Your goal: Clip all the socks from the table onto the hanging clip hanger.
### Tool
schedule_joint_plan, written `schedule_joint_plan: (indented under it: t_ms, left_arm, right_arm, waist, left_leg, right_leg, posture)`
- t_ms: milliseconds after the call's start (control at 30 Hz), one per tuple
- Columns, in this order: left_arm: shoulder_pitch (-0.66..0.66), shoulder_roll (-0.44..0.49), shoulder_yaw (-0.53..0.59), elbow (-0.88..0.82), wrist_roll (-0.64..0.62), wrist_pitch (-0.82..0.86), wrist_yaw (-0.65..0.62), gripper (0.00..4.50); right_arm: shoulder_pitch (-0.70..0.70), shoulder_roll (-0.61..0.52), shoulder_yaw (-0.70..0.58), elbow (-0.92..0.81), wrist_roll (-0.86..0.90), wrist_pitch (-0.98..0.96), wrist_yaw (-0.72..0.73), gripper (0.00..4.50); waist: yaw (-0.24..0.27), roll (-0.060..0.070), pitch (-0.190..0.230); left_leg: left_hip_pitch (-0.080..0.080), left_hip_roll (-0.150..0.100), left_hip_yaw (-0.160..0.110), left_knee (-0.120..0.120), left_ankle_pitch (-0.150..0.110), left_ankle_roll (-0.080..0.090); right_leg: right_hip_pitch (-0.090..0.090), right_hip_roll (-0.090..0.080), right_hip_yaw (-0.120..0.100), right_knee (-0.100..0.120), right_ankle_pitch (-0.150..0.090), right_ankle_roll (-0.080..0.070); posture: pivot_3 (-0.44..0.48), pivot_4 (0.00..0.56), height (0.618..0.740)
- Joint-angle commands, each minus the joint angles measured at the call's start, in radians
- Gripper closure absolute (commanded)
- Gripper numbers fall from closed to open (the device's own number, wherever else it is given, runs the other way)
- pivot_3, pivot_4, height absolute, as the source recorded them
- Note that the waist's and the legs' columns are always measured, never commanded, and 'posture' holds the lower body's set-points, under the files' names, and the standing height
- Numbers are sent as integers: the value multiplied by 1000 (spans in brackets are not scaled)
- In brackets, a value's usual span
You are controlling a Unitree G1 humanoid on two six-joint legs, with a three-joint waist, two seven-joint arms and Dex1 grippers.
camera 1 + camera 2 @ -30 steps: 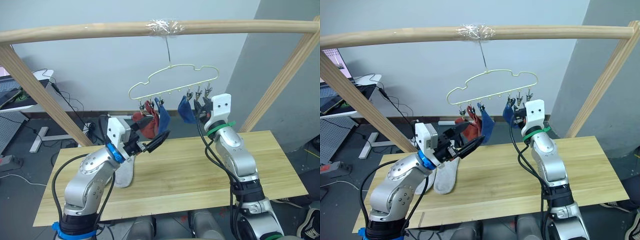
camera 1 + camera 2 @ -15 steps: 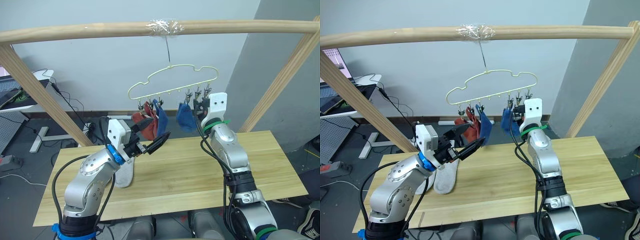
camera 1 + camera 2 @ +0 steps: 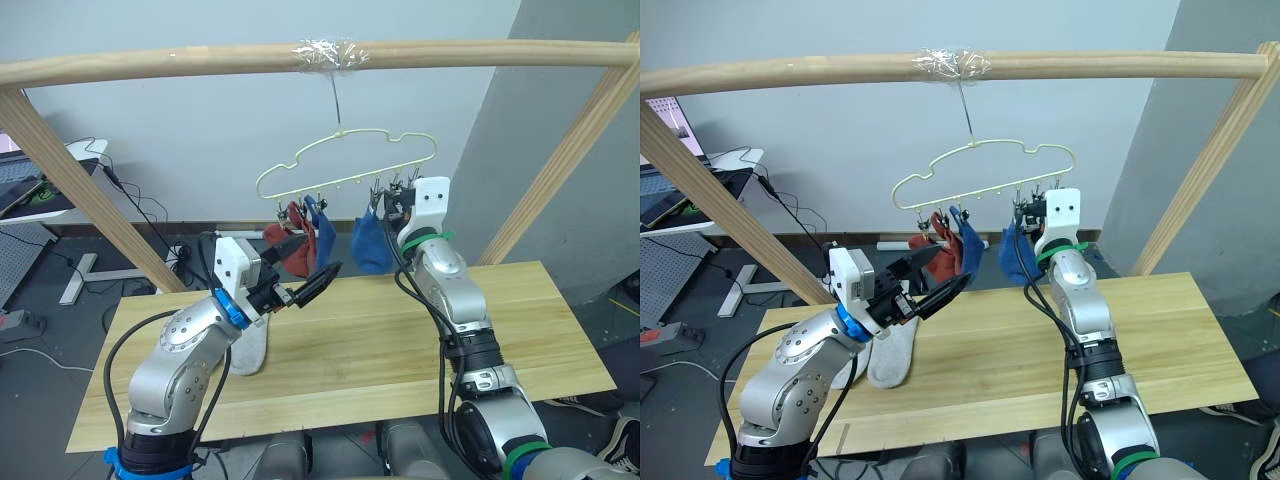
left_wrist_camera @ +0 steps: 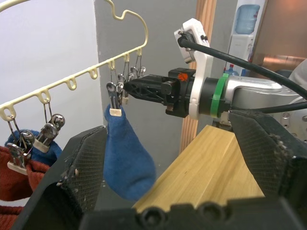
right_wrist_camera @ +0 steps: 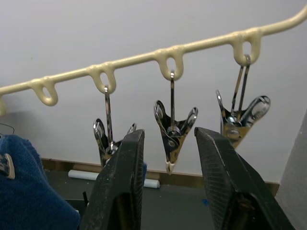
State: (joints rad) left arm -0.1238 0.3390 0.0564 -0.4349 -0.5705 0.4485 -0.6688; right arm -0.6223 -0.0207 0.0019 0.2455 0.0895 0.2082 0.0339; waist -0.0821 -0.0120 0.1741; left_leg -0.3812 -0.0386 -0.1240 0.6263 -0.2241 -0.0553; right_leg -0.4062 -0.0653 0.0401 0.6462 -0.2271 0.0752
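The left arm (image 3: 200, 340) covers most of the light grey socks (image 3: 250, 350) lying on the counter (image 3: 380, 340), so their number cannot be told. On the clip hanger (image 3: 345, 160), the rust red socks (image 3: 295, 250) overlap a blue sock (image 3: 322, 238) and seem to be two. The right wrist view cuts another blue sock (image 5: 29, 191) off at its edge.

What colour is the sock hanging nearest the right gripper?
Blue. The sock shows best in the left wrist view, clipped beside the right gripper.

You have a round wooden pole frame (image 3: 300, 58) overhead, clear tape (image 3: 328, 52) wrapped mid-pole, cables (image 3: 140, 210) trailing on the floor behind.
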Motion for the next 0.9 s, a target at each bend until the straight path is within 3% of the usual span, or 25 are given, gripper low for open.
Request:
schedule_joint_plan:
  t_ms: [33,900]
  left_arm:
    - [-11,4,-6,-33,-15,-16,-1,0]
    - [-36,4,-12,-49,-40,-7,32,0]
  right_arm:
    - [-39,4,-9,3,-11,-36,-8,2775]
    - [-109,20,-18,105,-4,-101,-9,2775]
  waist:
    - [0,0,0]
    - [0,0,0]
  left_leg:
    - [0,0,0,0,0,0]
    - [0,0,0,0,0,0]
  right_leg:
    - [0,0,0,0,0,0]
    - [0,0,0,0,2,-3]
  posture:
    - [-16,97,740]
    - [-6,107,740]
